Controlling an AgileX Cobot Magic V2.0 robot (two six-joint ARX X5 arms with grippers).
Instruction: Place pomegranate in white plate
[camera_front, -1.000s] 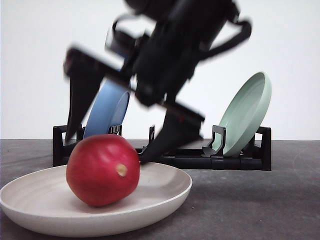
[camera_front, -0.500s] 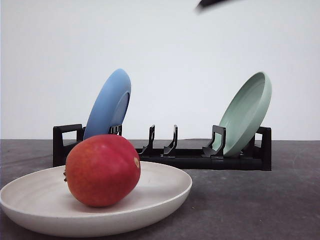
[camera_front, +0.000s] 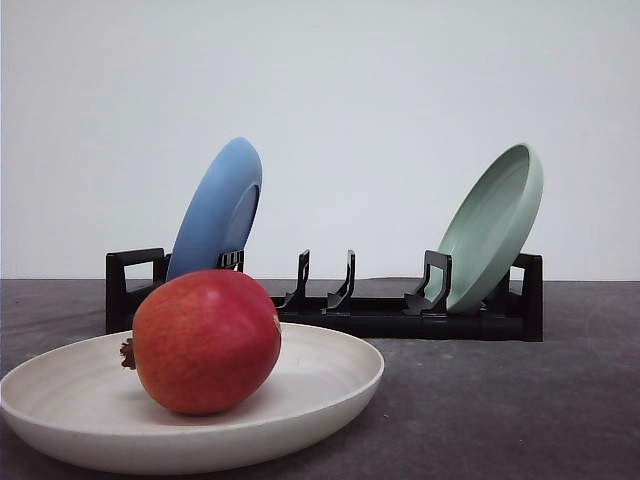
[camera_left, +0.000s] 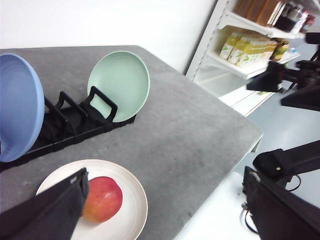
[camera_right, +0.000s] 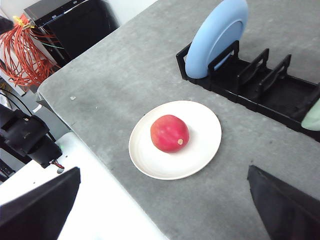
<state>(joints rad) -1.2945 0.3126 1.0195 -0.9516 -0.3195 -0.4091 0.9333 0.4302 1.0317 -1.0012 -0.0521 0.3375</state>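
Observation:
The red pomegranate (camera_front: 205, 340) lies loose in the white plate (camera_front: 330, 385) at the table's front left, its brown calyx pointing left. From the left wrist view the pomegranate (camera_left: 102, 198) rests on the white plate (camera_left: 131, 212) well below my left gripper (camera_left: 165, 175), which is open with nothing between its fingers (camera_left: 47, 210). The right wrist view looks down from high up on the pomegranate (camera_right: 169, 133) in the white plate (camera_right: 202, 132). My right gripper (camera_right: 164, 171) is open and holds nothing.
Behind the white plate a black dish rack (camera_front: 400, 320) holds a blue plate (camera_front: 218, 210) on its left and a pale green plate (camera_front: 492, 228) on its right. The table's edge (camera_left: 235, 155) drops off towards shelves (camera_left: 250, 45). Orange cables (camera_right: 22, 47) lie off the table.
An open gripper that hung blurred over the pomegranate has lifted up out of the front view. The pomegranate has rolled a little in the plate, its calyx turning to the left.

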